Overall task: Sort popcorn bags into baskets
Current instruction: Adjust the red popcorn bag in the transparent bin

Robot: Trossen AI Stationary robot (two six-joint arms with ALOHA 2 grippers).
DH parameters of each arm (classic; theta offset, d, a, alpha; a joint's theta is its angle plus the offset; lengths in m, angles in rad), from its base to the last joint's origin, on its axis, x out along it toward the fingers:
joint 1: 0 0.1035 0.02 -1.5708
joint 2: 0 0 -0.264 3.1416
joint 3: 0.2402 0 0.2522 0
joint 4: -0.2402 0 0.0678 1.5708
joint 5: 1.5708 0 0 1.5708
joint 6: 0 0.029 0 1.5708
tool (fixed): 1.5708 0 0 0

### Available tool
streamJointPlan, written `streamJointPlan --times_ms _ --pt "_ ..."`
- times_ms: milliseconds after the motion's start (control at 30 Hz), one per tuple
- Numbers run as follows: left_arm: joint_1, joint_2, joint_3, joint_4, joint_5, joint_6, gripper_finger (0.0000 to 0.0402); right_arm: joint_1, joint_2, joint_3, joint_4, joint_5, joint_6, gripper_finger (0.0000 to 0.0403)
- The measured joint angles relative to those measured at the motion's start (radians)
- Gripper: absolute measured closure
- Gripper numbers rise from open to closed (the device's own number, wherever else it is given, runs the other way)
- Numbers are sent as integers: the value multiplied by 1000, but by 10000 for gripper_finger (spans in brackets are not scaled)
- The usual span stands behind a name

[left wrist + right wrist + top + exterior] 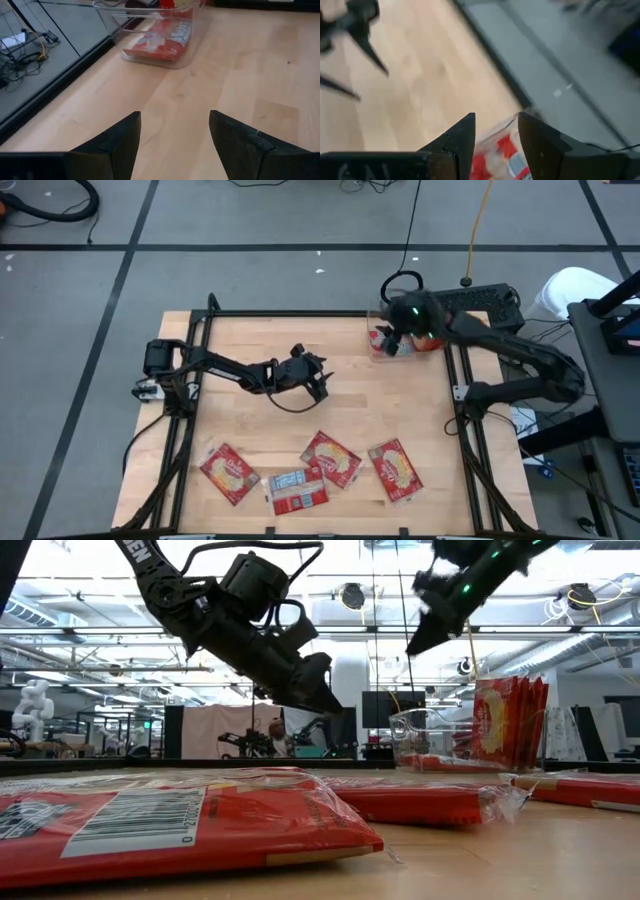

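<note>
Sorting is judged partly done: some popcorn bags (161, 42) are seen inside the clear basket (388, 345), four more (312, 470) left on the table (400, 410). Right gripper (392, 338) is held above it, left gripper (318, 383) mid-table, both parted and empty

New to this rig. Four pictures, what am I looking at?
A two-armed robot at a wooden table, sorting popcorn bags into a clear bin at the far right corner.

The high view looks straight down, the low view looks level across the tabletop, and each wrist view looks past that arm's own two fingers.

Four red popcorn bags lie along the near edge. More are already in the bin, some standing upright.

The left gripper hangs over bare wood mid-table, fingers open, holding nothing. The right gripper is over the bin, fingers apart, packets showing below them; nothing looks gripped.
</note>
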Motion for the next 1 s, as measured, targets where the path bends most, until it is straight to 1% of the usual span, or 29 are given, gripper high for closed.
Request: streamJointPlan --times_ms 67,200,300,400,567,733,900,1000 --pt "5 0 0 -5 0 11 160 -57 82 55 -71 -69 -43 259" --pt "11 0 0 -10 0 13 160 -129 227 134 -154 -132 -167 259" --pt "11 0 0 -10 0 13 160 -165 306 142 -169 -205 -302 259" --pt "4 0 0 -17 0 3 160 -196 357 142 -166 -255 -377 259" --pt "-13 0 0 -37 0 -7 160 -228 414 140 -157 -257 -454 259" --pt "-21 0 0 -38 0 -7 160 -234 445 139 -174 -203 -515 259" --pt "-20 0 0 -39 0 -9 160 -234 470 138 -206 -208 -569 259" --pt "-20 0 0 -39 0 -9 160 -238 488 137 -224 -236 -595 259"
